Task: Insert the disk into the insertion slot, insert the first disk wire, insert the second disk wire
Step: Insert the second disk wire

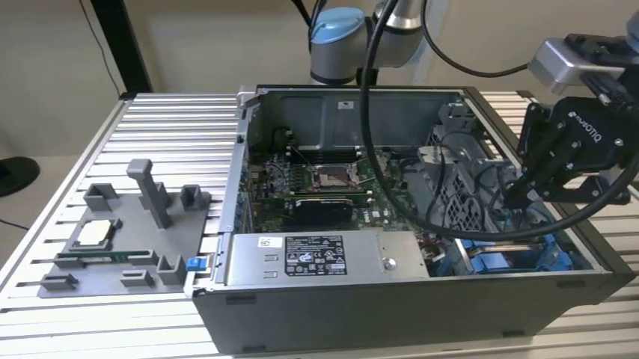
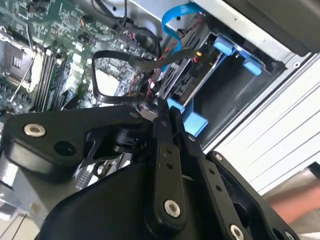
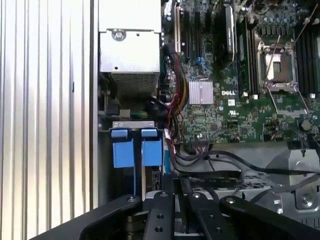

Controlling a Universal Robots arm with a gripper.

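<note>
One claw point(image 1: 521, 196), yours, on the single arm. It was set low inside the open computer case point(image 1: 399, 314), above the drive cage point(image 1: 454, 202) at the exterior view's right. In both wrist views point(image 2: 163, 107) point(image 3: 176, 187) the fingers were drawn close with barely a gap. You could not tell whether a plug was nipped between them.

One disk point(image 3: 152, 152), in its blue carrier.
- It looked already seated in the insertion slot point(image 1: 509, 262) of the cage, one bay in from the case's side wall.
- In the second wrist view the disk point(image 2: 197, 82) showed as a dark slab with its blue tab at the wall end.
- Its long axis ran from that tab straight toward the claw's tips, and its near end lay just beside them.
- That near end looked to be where the connectors sit, so you had the claw on the correct side.

One second blue carrier point(image 3: 122, 150), in the bay beside the disk and farther from the claw.

Two loose leads near the disk's end:
- One black flat cable point(image 2: 145, 61), looped, reaching in beside the tips.
- One blue cable point(image 2: 172, 22), arching above the bay.
- Whether either was plugged in could not be made out.

Sundries:
- One motherboard point(image 3: 225, 110).
- One power-supply box point(image 1: 319, 258).
- One grey fixture point(image 1: 130, 239), well apart on the slatted bench point(image 1: 170, 127).
</note>
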